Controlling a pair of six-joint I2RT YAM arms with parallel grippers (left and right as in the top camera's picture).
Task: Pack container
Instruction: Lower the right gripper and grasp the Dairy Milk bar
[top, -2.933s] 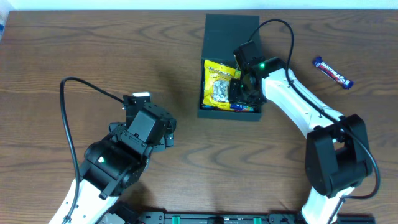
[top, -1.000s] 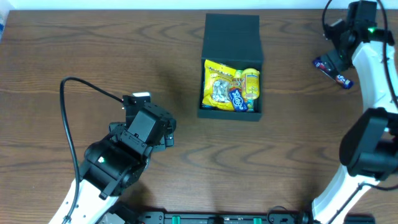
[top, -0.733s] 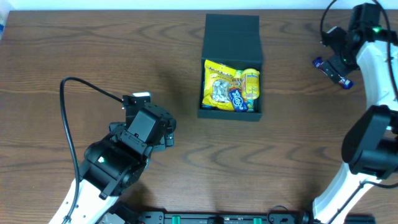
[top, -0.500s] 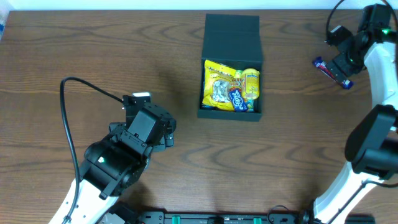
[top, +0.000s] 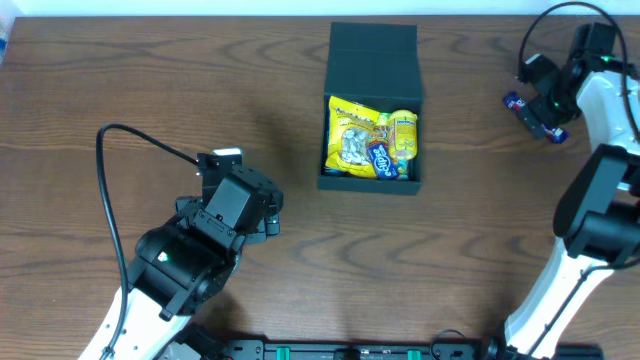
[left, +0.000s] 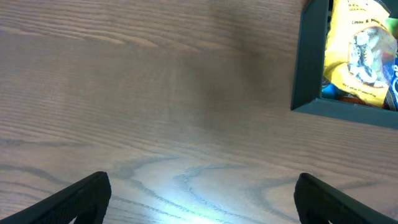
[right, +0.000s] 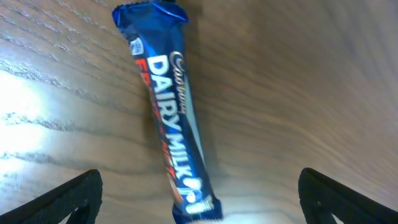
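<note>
Our right gripper, spread, above blue foil chocolate bar right of matte teal-black card container; left gripper spread.

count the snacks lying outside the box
1: the Dairy Milk bar lies on the table at the far right, well clear of the container, under the open right gripper. The right arm could hide others.

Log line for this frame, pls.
step: pre-grasp | right gripper: open above chocolate bar | left gripper: open, empty | container: lid open, snacks inside
</note>
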